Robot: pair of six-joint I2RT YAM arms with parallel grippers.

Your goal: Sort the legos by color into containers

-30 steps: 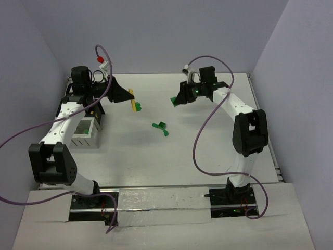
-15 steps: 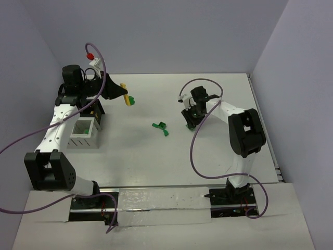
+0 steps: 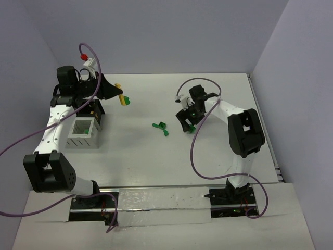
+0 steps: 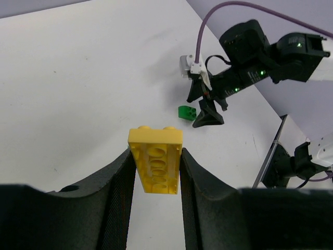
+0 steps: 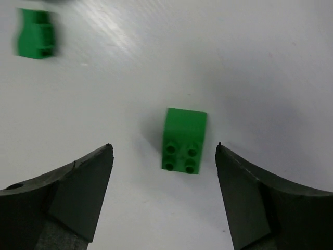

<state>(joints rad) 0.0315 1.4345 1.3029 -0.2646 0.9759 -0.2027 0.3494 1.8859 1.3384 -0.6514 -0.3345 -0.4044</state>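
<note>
White table [image 3: 140, 156], pale lavender walls [image 3: 171, 31]

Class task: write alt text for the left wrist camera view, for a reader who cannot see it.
The left gripper grips a yellow brick, hollow underside towards the camera, between its black fingers. Beyond it, the right gripper hovers beside a small green brick on the white table.
</note>
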